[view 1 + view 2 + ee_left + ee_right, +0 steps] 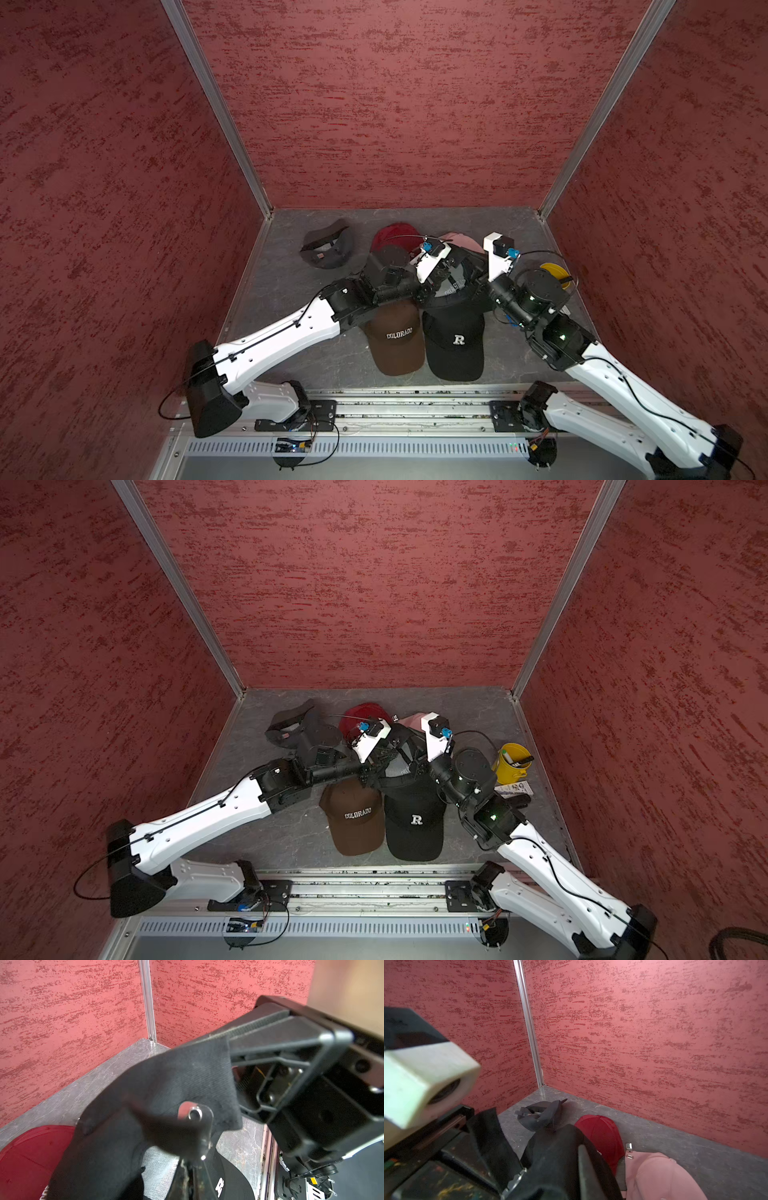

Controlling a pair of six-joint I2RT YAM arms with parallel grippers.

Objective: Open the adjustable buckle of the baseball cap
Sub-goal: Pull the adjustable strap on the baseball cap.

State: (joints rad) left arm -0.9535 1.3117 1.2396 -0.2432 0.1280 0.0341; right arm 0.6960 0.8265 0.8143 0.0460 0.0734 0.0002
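Observation:
A black baseball cap [455,286] [399,769] is held up between both arms, above the caps lying on the table. In the left wrist view its black strap [187,1076] runs through a silver metal buckle [195,1114]. My left gripper [190,1178] [430,291] is shut on the strap just below the buckle. The strap's free end reaches the pads of my right gripper's fingers [270,1043]. In the right wrist view black cloth covers my right gripper [577,1178] [478,276], and the buckle [517,1178] glints beside it.
A brown COLORADO cap [397,336] and a black R cap [455,340] lie below the arms. Behind them lie a red cap [395,237], a pink cap [461,241] and a dark grey cap [328,249]. A yellow cup [511,762] stands at the right, and red walls close three sides.

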